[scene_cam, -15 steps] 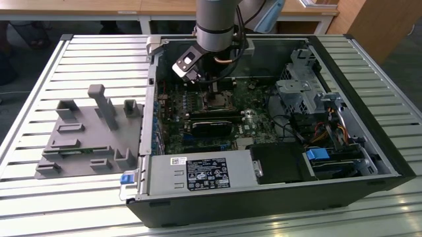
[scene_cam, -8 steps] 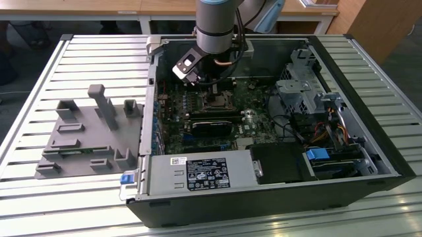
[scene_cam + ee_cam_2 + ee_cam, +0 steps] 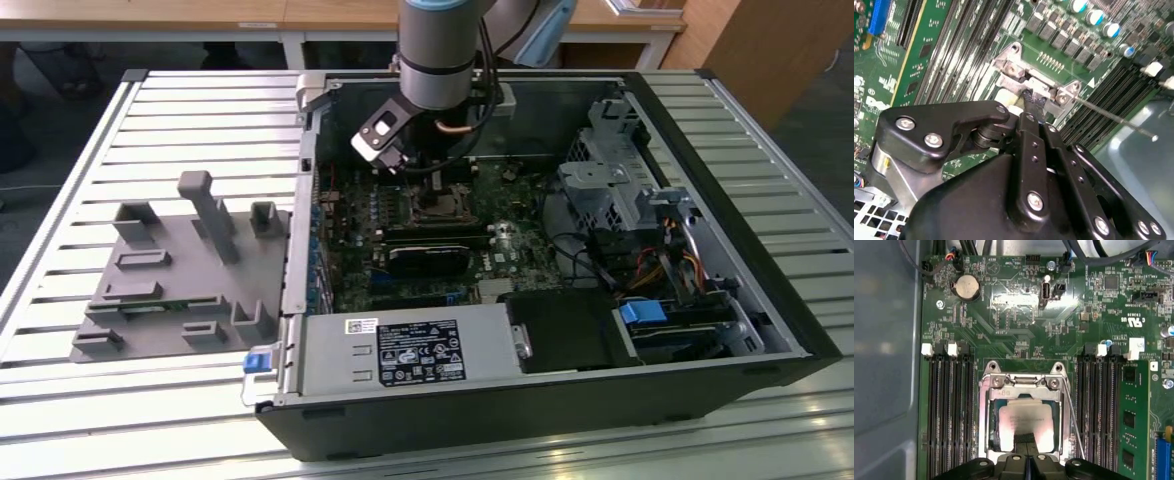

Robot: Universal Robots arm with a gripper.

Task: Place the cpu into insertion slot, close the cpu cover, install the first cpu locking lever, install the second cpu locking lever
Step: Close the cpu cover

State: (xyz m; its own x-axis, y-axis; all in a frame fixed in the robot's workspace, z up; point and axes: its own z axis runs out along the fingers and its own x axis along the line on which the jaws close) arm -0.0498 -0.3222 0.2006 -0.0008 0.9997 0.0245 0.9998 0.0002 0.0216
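Matt pale metal tops the cpu (image 3: 1044, 415); the cpu cover (image 3: 1026, 381) is bright bare metal, the circuit board (image 3: 1014, 315) glossy green.

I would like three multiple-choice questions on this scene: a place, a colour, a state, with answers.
1. Relative to the computer case, the grey fixture lies: A inside; B on top; C outside, on the exterior view's left.
2. The circuit board is: A green; B red; C white.
3. The hand is: A wide open; B shut; C gripping a cable.
Answers: C, it rests on the slatted table; A, green in both wrist views; B, no gap shows at its tip at the cpu.
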